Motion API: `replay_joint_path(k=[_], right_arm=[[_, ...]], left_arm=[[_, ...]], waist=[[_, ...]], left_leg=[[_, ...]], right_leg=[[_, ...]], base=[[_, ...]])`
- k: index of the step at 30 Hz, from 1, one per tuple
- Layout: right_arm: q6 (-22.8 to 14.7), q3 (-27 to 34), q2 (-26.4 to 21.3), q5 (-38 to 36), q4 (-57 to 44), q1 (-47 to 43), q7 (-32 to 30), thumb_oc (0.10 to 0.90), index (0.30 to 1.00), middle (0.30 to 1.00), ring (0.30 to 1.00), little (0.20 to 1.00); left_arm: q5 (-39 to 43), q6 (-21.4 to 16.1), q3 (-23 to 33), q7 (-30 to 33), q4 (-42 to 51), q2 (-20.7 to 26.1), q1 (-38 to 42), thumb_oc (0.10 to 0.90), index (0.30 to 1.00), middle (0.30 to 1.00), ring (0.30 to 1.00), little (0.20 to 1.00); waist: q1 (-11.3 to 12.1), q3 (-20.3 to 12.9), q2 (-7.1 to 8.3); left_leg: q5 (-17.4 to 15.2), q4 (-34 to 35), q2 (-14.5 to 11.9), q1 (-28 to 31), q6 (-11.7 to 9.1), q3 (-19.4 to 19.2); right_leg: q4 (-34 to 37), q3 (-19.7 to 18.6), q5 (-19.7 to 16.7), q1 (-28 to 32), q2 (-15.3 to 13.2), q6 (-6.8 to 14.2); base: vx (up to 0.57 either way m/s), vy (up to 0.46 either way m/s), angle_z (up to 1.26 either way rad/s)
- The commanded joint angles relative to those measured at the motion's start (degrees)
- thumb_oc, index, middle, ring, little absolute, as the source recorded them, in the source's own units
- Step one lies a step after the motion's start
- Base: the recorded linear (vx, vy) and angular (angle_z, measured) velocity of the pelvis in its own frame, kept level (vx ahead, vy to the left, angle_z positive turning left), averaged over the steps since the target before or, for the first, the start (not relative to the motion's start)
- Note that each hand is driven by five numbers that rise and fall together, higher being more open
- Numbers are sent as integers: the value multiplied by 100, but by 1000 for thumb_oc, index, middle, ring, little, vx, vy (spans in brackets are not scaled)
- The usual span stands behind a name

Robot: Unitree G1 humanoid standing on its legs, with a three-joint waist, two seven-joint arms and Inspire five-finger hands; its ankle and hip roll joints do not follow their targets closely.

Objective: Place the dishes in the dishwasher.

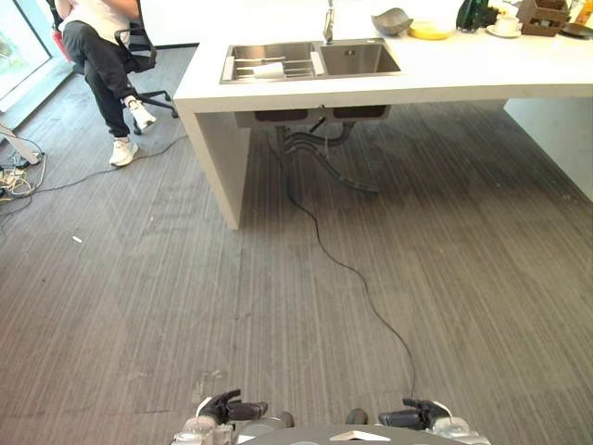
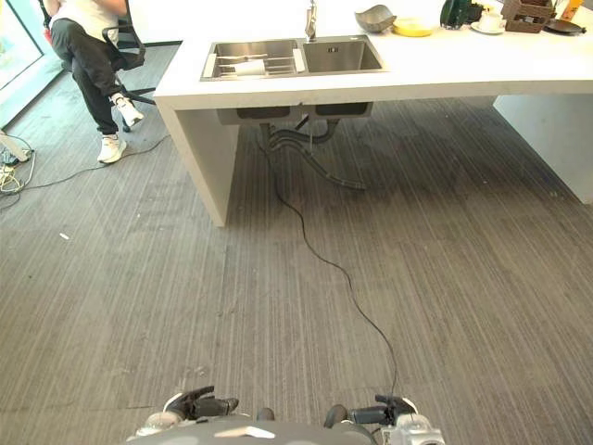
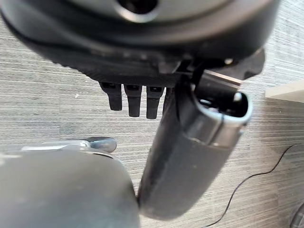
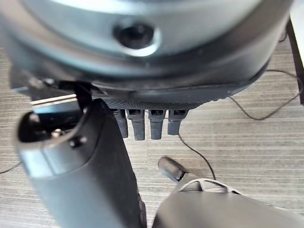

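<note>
Both hands low at 6 o'clock: left hand [image 1: 225,408] & right hand [image 1: 414,414] w/ fingers relaxed, empty. Dishes at 1 o'clock on counter [image 1: 463,69]: grey bowl [image 1: 391,20], yellow plate [image 1: 430,31]. Sink [image 1: 310,60] at 12.

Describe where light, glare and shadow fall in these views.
Left eye view: the white kitchen counter glares bright and casts a dark shadow on the grey striped floor beneath. Right eye view: the stainless steel double sink gleams. Left wrist view: the dark left robot hand looks shaded against the lit floor.
</note>
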State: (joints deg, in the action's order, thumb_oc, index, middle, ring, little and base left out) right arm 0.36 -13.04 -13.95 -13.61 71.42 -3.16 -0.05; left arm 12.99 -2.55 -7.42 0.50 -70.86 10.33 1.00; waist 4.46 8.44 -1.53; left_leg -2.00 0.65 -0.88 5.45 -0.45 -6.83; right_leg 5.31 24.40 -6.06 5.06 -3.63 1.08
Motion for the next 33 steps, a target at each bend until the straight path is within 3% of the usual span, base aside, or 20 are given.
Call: replay_joint_path(k=[1,9,12,19,31,33], right_arm=[[-184,-21,-152,-212,-117,-533,-101,800,900,900,900,900],[-206,-44,-245,-192,-361,-632,-112,800,900,900,900,900],[-163,-108,-321,-54,-197,-732,-23,800,900,900,900,900],[-79,2,-352,25,303,-688,63,800,900,900,900,900],[30,-26,-363,296,596,-681,275,800,900,900,900,900],[64,-135,-389,554,637,-719,302,800,900,900,900,900]], left_arm=[[128,-143,-130,154,-134,-14,197,800,900,900,900,900],[218,-214,-97,203,87,72,237,800,900,900,900,900],[-154,-188,-230,174,-10,228,377,800,900,900,900,900],[-175,-153,-89,64,-296,224,374,800,900,900,900,900],[-447,73,-173,-443,-881,70,181,800,900,900,900,900],[-780,118,-339,-496,-935,100,180,800,900,900,900,900]], waist=[[156,94,45],[261,34,60],[329,-43,58],[423,-132,75],[319,-233,50],[280,-243,39]], left_leg=[[279,435,-199,-88,-422,229],[274,435,-186,-83,-419,257],[257,435,-175,-75,-411,281],[243,435,-163,-70,-405,309],[213,435,-153,-53,-392,269],[214,435,-152,-67,-393,252]], right_leg=[[-124,-202,255,118,-685,805],[-129,-135,249,147,-687,823],[-107,-121,234,167,-678,832],[-72,-93,222,187,-658,832],[-31,-143,214,207,-637,844],[-31,-171,212,189,-632,842]], base=[[0,0,0],[0,0,0],[9,24,6],[5,10,2],[9,4,0],[5,11,-2]])
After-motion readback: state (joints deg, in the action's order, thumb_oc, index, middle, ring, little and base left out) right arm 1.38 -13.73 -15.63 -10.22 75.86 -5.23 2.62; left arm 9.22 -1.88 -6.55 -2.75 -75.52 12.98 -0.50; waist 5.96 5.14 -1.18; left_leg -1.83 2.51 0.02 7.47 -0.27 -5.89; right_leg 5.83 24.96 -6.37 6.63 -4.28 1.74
